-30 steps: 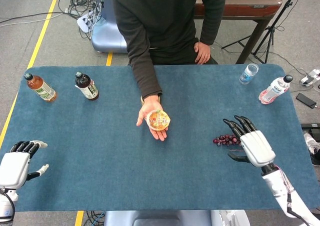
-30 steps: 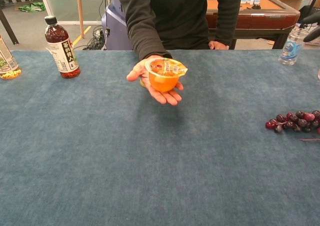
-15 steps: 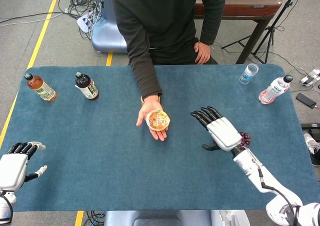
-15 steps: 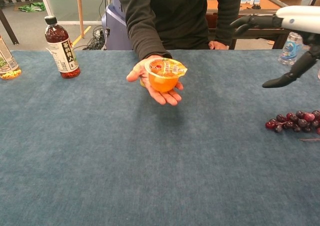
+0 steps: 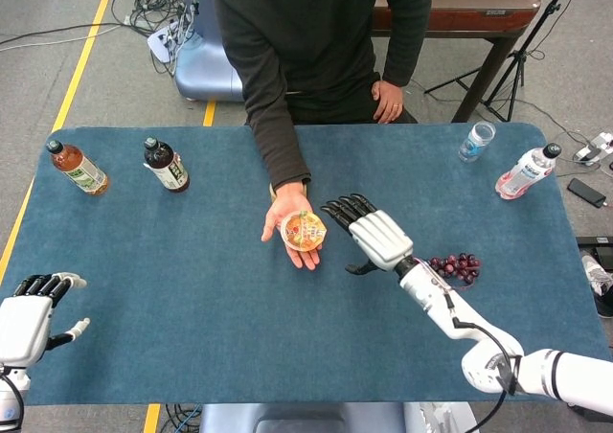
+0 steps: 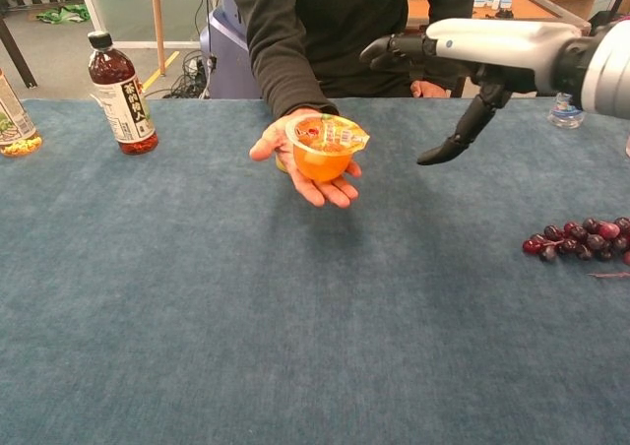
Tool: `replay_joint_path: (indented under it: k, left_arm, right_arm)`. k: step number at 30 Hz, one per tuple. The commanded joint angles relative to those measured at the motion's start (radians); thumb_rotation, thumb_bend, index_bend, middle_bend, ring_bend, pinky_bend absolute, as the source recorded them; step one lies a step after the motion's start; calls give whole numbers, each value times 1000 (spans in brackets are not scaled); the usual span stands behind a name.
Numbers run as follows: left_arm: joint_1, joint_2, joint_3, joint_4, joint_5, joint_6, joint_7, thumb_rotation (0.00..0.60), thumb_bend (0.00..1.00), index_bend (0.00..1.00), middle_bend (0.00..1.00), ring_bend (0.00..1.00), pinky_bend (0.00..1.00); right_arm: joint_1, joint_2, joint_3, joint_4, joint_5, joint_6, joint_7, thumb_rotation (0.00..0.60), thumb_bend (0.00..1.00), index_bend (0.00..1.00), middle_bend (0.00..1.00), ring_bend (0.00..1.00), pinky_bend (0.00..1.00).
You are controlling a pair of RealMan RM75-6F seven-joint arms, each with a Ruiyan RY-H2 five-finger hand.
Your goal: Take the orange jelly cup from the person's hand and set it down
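Note:
The orange jelly cup [image 5: 303, 230] [image 6: 323, 150] with a printed foil lid sits on the person's upturned palm [image 5: 289, 215] [image 6: 295, 159] over the middle of the blue table. My right hand [image 5: 374, 236] [image 6: 463, 61] hovers just right of the cup, open, fingers stretched toward it and thumb hanging down, a short gap from the cup. My left hand [image 5: 27, 316] hovers open over the table's near left corner, holding nothing; the chest view does not show it.
A bunch of dark grapes [image 5: 454, 265] [image 6: 581, 236] lies right of my right arm. Two tea bottles [image 5: 79, 168] [image 5: 167, 165] stand at the far left; a clear bottle [image 5: 476, 141] and a pink-labelled bottle [image 5: 526, 171] at the far right. The person sits behind the table [image 5: 192, 289].
My right hand has swept left from beside the grapes to just right of the cup, staying open. The cup, the person's hand and my left hand have barely moved.

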Motion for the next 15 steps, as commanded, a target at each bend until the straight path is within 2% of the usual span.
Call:
replay_joint_path:
  k: [1,15]
  left_arm:
    - [1,-1,0,0,1,1,1,600,171,381,348,291,216]
    - [11,1,1,-2,-6,8,6,600,171,381,348,291,217]
  right_arm:
    - [35,-28,12,30,37,-24,-11,600,124,65,69,0,29]
    - [179,-139,21,138,189,-96,-64,600,124,65,91,0,29]
